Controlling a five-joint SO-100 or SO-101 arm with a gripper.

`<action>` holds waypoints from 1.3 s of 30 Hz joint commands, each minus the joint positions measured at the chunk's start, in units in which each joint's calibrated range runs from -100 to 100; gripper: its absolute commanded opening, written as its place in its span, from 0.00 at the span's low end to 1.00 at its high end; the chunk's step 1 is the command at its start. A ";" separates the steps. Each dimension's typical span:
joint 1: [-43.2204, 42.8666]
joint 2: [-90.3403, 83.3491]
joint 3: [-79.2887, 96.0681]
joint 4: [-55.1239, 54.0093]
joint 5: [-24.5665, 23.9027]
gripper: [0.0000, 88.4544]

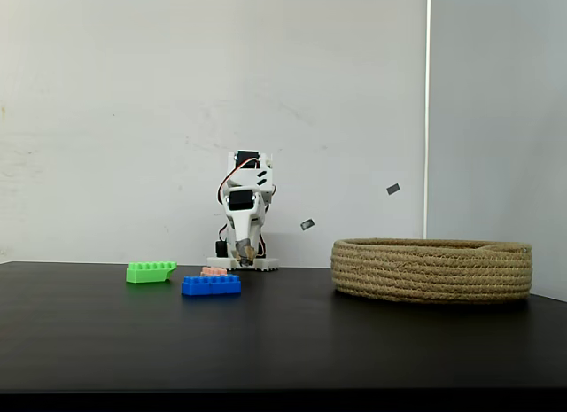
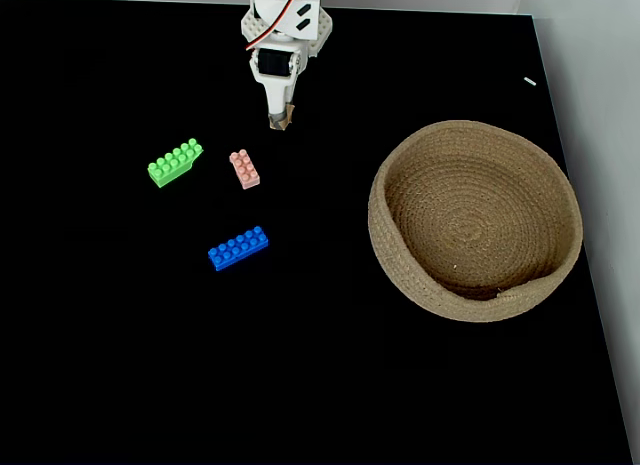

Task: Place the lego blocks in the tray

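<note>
On the black desk (image 2: 120, 365), seen from above, the green brick (image 2: 174, 162), pink brick (image 2: 245, 169) and blue brick (image 2: 238, 248) lie left of the rope tray (image 2: 400, 275), well apart from it. The folded arm's jaws (image 2: 281, 118) point down near the pink brick; they are shut.

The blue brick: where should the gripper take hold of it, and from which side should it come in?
Probably across the two long side walls of the blue brick, at mid-length, coming straight down from above. It lies flat, studs up, skewed on the black table, so the jaws would need turning to match its slant. It lies apart from the pink brick and green brick, leaving both sides free.
</note>
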 commanded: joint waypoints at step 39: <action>5.88 -0.49 -0.63 -0.24 0.44 0.00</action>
